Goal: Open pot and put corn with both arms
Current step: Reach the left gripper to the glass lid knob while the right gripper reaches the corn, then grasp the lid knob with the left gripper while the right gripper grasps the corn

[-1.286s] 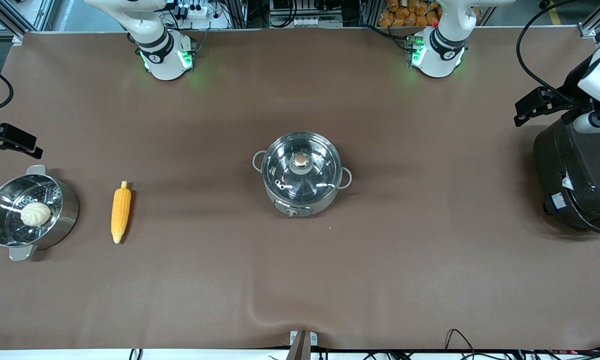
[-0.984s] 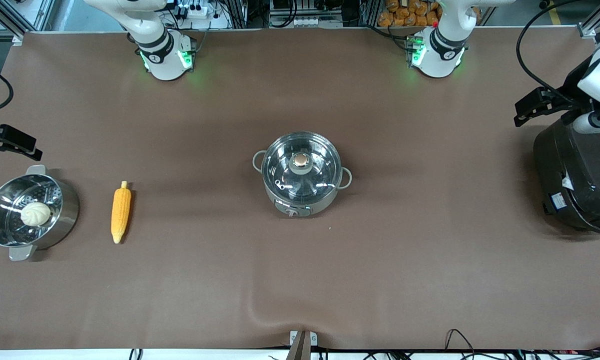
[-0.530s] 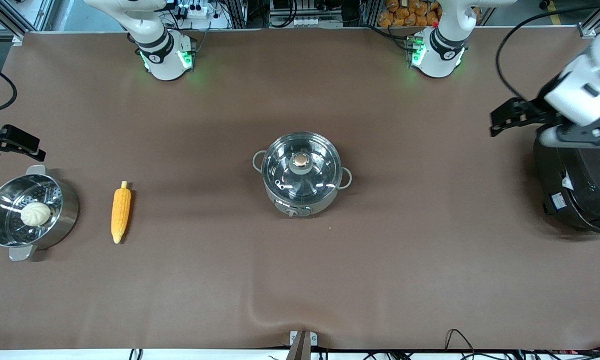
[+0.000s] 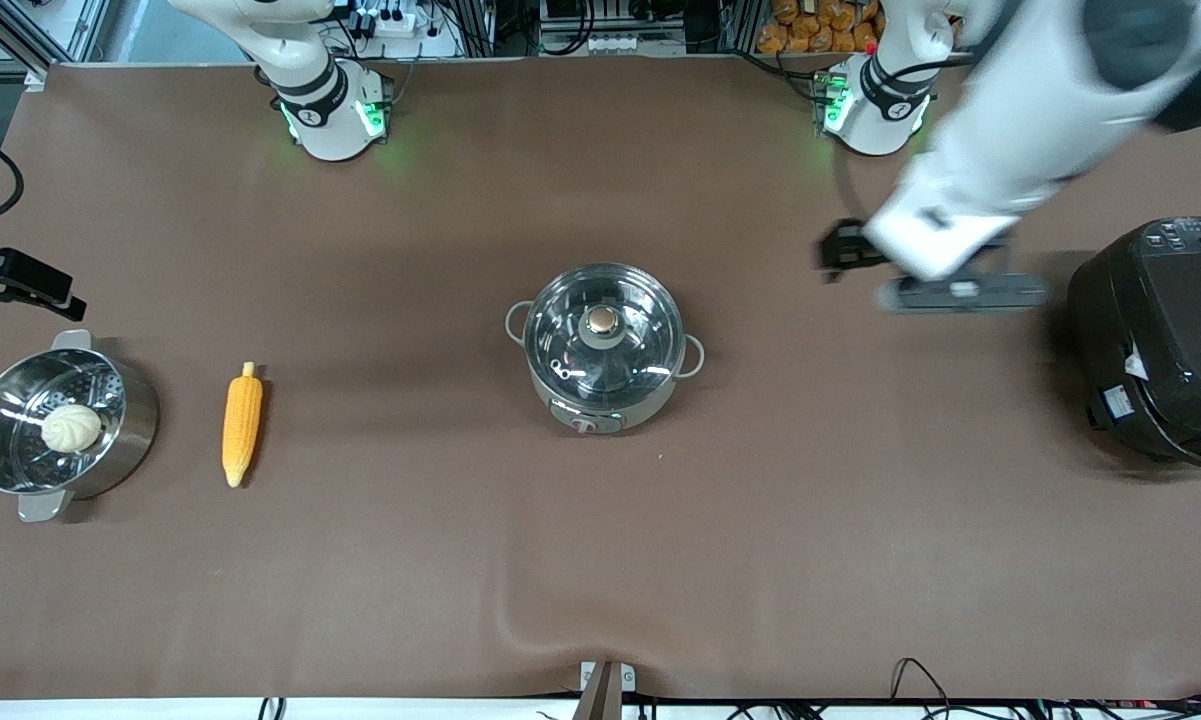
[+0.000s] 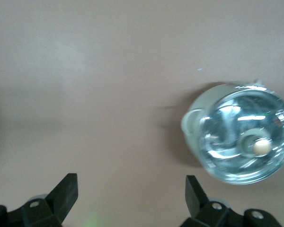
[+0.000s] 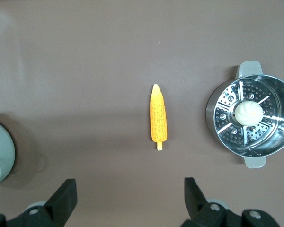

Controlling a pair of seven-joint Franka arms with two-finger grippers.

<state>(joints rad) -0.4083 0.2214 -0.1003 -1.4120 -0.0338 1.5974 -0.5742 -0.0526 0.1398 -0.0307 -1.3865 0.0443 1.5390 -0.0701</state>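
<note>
Writing first: nothing legible, only a small white sticker on the black rice cooker at the left arm's end of the bench, its print too small to read. Pot sits mid-bench, glass lid on, knob at its centre, control dial facing the front edge. Corn lies flat toward the right arm's end, stem tip pointing to the back edge, just beside the steel steamer pot holding a white bun; corn and steamer do not touch.

Left arm stretches down from its base near the back edge, forearm blurred, left pincer up in the air over bare bench between the lidded pot and the rice cooker, fingers spread wide with nothing between them. Right pincer hangs high over the right arm's end of the bench, fingers likewise well apart and empty, looking down on corn and steamer.
</note>
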